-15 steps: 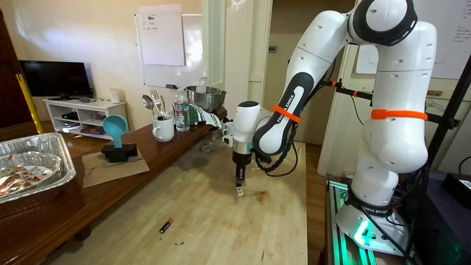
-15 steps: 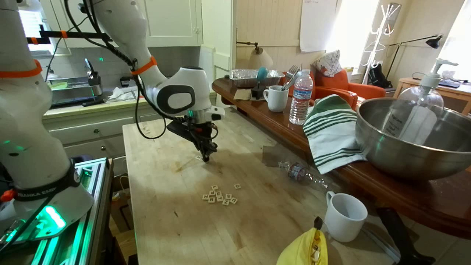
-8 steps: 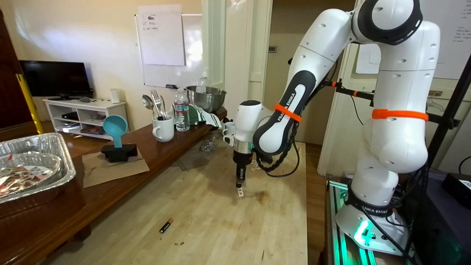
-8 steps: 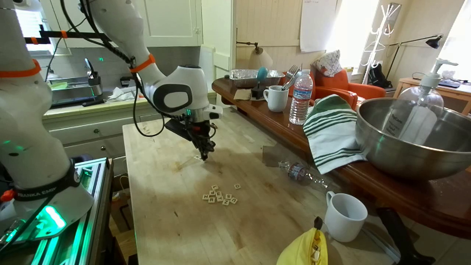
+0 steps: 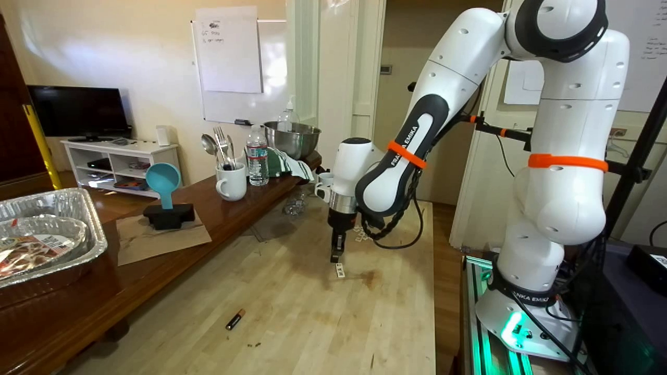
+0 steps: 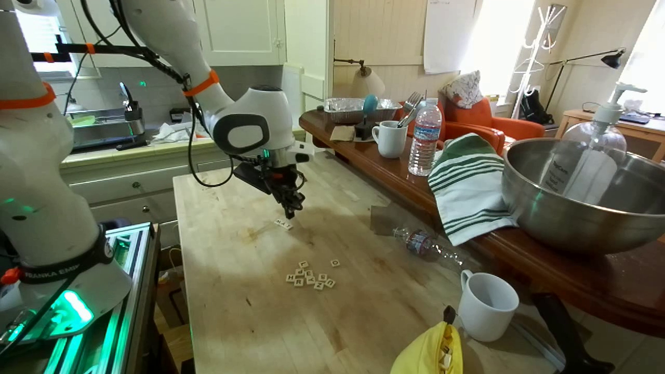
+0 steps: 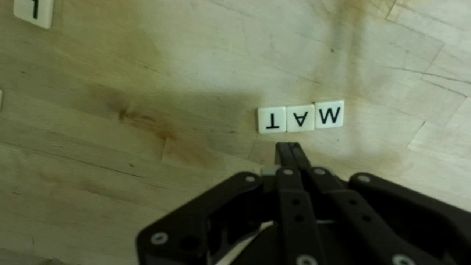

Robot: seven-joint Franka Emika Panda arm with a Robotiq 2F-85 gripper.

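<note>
Wrist view: jaws closed tip against tip, holding nothing, just beside the T tile and A tile where the two meet.
Row: T tile, A tile and M tile lie flat, side by side, on the counter, upside down in the wrist view; in an exterior view they read MAT.
Corner tile: partly out of frame, its letter cut off, well apart from the row.
Jaws: in both exterior views, pointing down above the counter, close to the row.
Cluster: loose tiles in an exterior view, letters up, an outlying tile a little apart.
Battery: on its side in an exterior view, well apart from the jaws.
Mug: upright on the counter, beside the yellow pouch.
Bottle: lying near the towel draped over the ledge.
Bowl: on the ledge, pump bottle inside.
</note>
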